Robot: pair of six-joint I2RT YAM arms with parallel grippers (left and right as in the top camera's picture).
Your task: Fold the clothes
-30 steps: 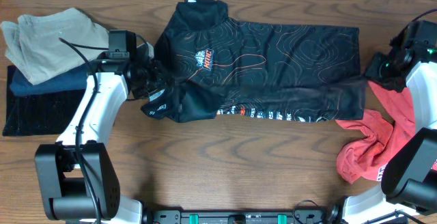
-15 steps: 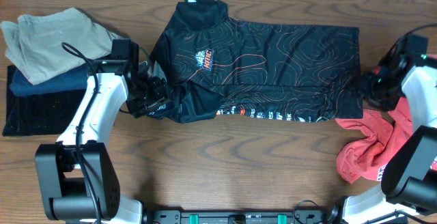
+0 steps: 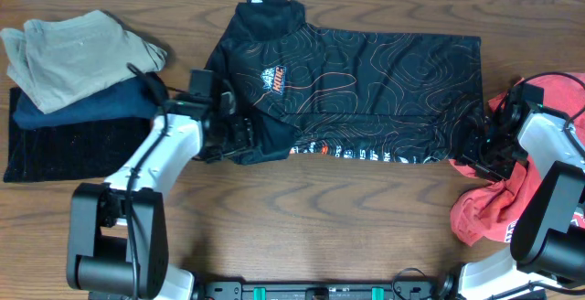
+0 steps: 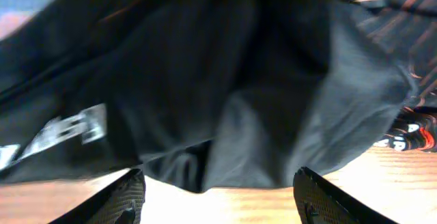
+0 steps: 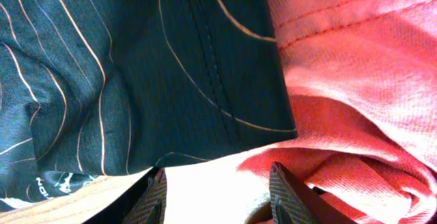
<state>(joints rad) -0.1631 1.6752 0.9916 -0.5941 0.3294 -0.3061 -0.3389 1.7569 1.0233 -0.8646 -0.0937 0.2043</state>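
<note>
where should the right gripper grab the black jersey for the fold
The lower right hem corner of the black jersey, coming in low from the right, where the open right gripper sits. That corner lies flat with bare table beside it; the coral-red garment touches it, so pinch black cloth only.
</note>
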